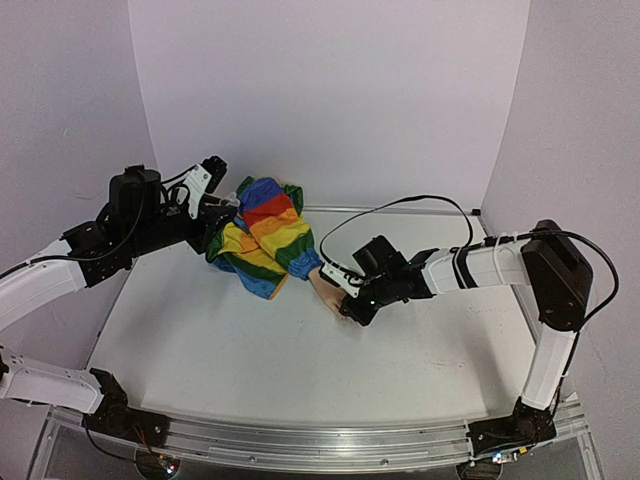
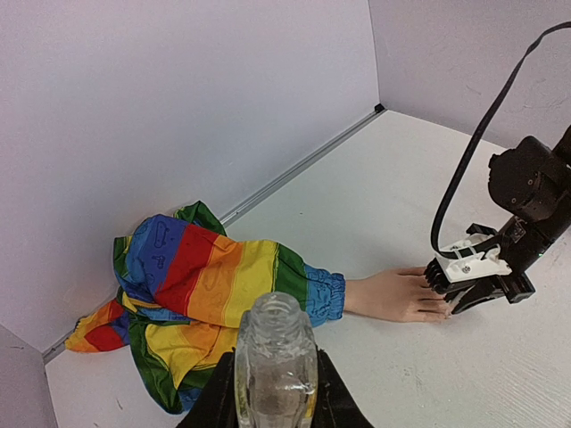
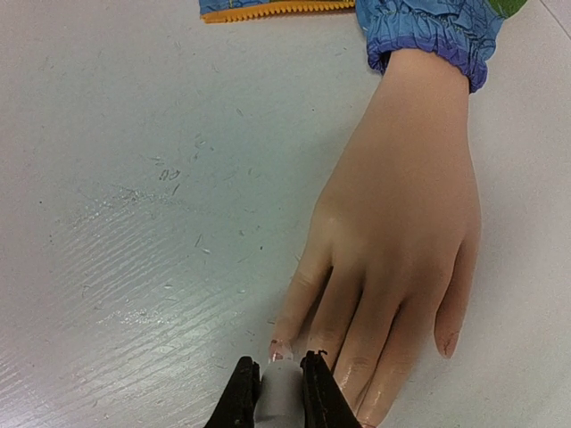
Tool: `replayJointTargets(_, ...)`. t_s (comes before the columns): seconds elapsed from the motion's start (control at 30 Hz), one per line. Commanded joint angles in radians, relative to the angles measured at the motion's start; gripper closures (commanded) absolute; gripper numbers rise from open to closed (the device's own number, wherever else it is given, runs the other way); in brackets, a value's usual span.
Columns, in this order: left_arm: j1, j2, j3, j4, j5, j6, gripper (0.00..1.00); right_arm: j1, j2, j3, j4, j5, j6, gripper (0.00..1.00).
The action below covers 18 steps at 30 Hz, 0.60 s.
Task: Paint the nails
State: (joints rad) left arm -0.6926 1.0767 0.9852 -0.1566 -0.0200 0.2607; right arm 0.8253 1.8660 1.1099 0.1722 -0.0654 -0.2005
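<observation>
White tabletop (image 1: pixel 250 350), lightly scuffed, enclosed by 3 pale lilac walls (image 1: pixel 330 90) along far, left and right edges. Metal rail (image 1: pixel 320 448) at near edge. Even, soft lighting.

We get bright, even light from overhead — shadows stay soft, only a faint one hugging the edge of the mannequin hand (image 3: pixel 401 223). Left of the hand the table (image 3: pixel 116 232) carries a streaky white sheen. At the fingertips the grey cap (image 3: pixel 281 394) blurs; the bottle (image 2: pixel 275 357), sleeve-side and close to the lens, glints and looks soft. The top view bows at its edges.
</observation>
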Motion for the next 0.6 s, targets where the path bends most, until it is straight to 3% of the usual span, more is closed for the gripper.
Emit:
replayJointTargets(0.0,0.003,-0.005,0.013,0.057,0.014,-0.012,1.0,0.005,0.002,0.002,-0.019,0.007,0.013,1.0)
replayJointTargets(0.57,0.003,-0.008,0.012,0.058,0.014,-0.012,1.0,0.006,-0.009,-0.013,-0.028,0.015,0.016,1.0)
